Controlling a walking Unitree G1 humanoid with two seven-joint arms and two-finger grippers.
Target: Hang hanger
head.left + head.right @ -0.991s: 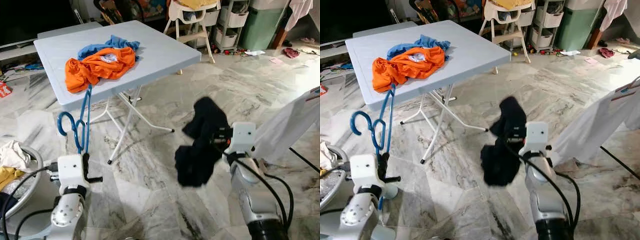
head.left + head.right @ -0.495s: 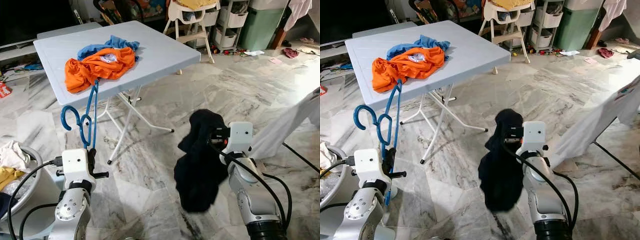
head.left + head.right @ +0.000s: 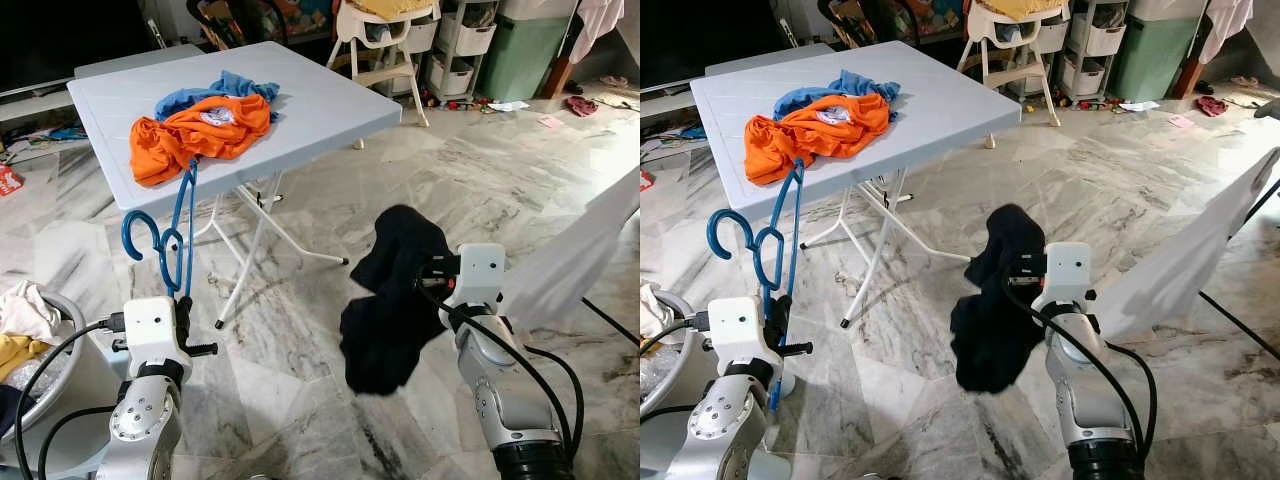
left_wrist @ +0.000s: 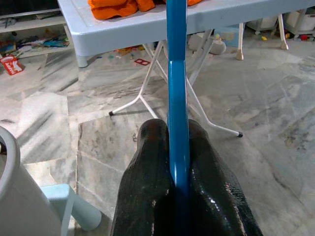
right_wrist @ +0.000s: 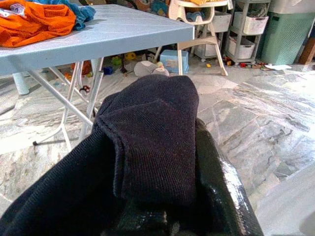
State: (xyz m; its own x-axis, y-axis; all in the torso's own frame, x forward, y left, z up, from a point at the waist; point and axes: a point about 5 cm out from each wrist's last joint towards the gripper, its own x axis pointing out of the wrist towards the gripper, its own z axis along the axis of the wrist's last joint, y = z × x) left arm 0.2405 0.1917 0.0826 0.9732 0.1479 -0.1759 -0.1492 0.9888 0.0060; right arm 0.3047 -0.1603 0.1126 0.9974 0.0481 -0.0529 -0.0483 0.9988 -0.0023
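Beside the grey folding table (image 3: 300,100) on marble floor (image 3: 300,340), the left gripper (image 4: 178,162) clamped a blue hanger (image 3: 170,240); the right gripper (image 5: 197,162) pinched a black garment (image 3: 390,300).

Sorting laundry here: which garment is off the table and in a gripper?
The black garment, hanging from the right gripper above the floor. The orange shirt and blue shirt lie on the table.

Left arm rises at 7 o'clock, its gripper (image 3: 182,300) clamped on the hanger (image 3: 172,240). Right arm rises at 5 o'clock, its gripper (image 3: 1018,268) pinching the black garment (image 3: 992,300).
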